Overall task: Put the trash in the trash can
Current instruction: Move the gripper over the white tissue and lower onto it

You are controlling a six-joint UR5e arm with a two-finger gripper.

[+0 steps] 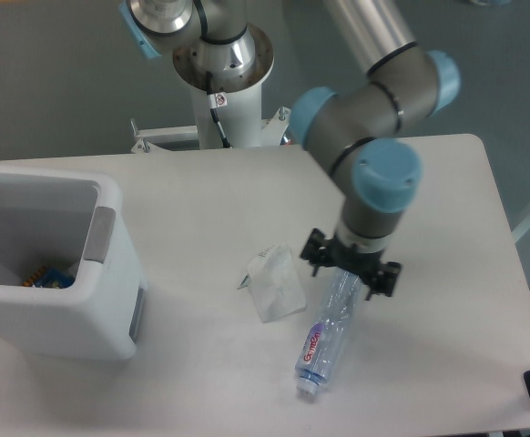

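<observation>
Camera showed the gripper (351, 271) spread wide, hanging over the bottle's (327, 330) upper end. The paper (275, 283) lay beside it.

white paper wad (275, 285) lies beside the flat plastic bottle (329, 330); white trash can (56, 264) stands left.

You are looking at a robotics lab: the arm (374, 118) rises from a bolted metal pedestal (221, 82) behind a plain white table (201, 200), over bare grey floor (56, 82).
</observation>
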